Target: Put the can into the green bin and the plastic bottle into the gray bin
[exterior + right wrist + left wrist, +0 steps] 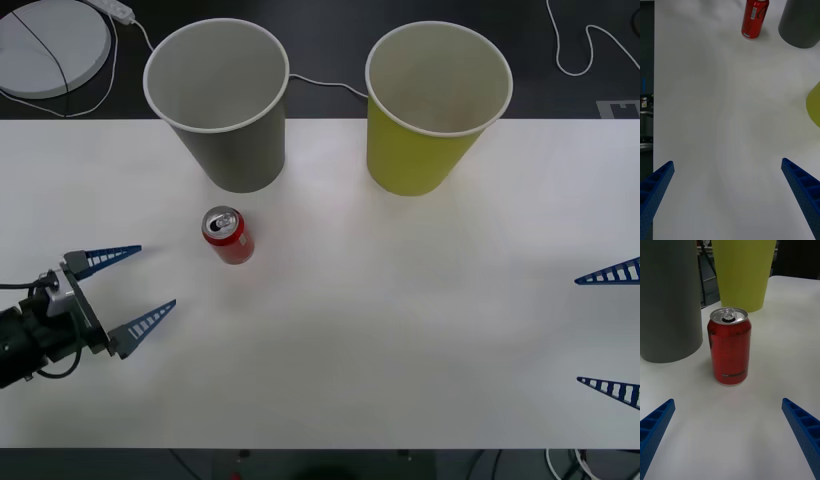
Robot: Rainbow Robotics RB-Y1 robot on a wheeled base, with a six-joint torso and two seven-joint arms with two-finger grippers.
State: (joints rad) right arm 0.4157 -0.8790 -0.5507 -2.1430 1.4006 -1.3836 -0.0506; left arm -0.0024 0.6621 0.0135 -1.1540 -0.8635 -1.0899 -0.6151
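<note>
**Left gripper lined up on the can, fingers spread**

The table [420, 350] is white and flat. Beyond the left gripper [128, 285] and off to its left stands the gray bin [222, 105]. The green bin [432, 110] stands farther off, beyond the can and nearer the right arm's side. Both bins are upright with their mouths open. No plastic bottle can be seen.

The can [229, 236] stands upright on the table just ahead of the left gripper, close in front of the gray bin but apart from it. From the left wrist it sits almost centred between the two fingers [657, 423], a little beyond their tips.

Judging by its look, the can is light, stiff enough for a moderate squeeze, but thin-walled, so hard pressure could dent it. Its painted side is smooth and likely slippery. The best hold seems to be across the middle of the body, below the tapered shoulder, with the ribbed fingers on opposite sides. Its tab appears lifted or open, so keeping it upright seems wise.

The left arm reaches in low from the table's left edge, fingers wide apart, pointing at the can and touching nothing. The right gripper [608, 330] waits at the right edge, well away from the can, its fingers also spread and empty.
</note>
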